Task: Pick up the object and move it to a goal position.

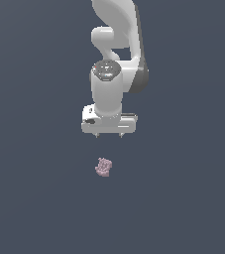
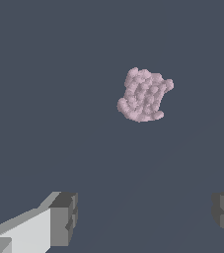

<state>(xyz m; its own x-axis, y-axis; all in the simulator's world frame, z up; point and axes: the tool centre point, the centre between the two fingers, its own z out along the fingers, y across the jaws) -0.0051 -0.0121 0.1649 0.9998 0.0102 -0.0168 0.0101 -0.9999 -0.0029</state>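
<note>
The object (image 1: 103, 167) is a small bumpy pinkish-mauve lump lying on the dark grey floor, much narrower than the white hand above it. My gripper (image 1: 109, 135) hangs pointing down, apart from the object and a little further back in the exterior view. Its two short fingertips stand wide apart with nothing between them. In the wrist view the object (image 2: 144, 95) lies ahead of the gripper (image 2: 145, 217), off the line between the two grey fingers (image 2: 64, 217), not touching either.
A flat dark grey floor (image 1: 34, 198) fills both views. The white arm (image 1: 116, 44) rises behind the gripper toward the top of the exterior view.
</note>
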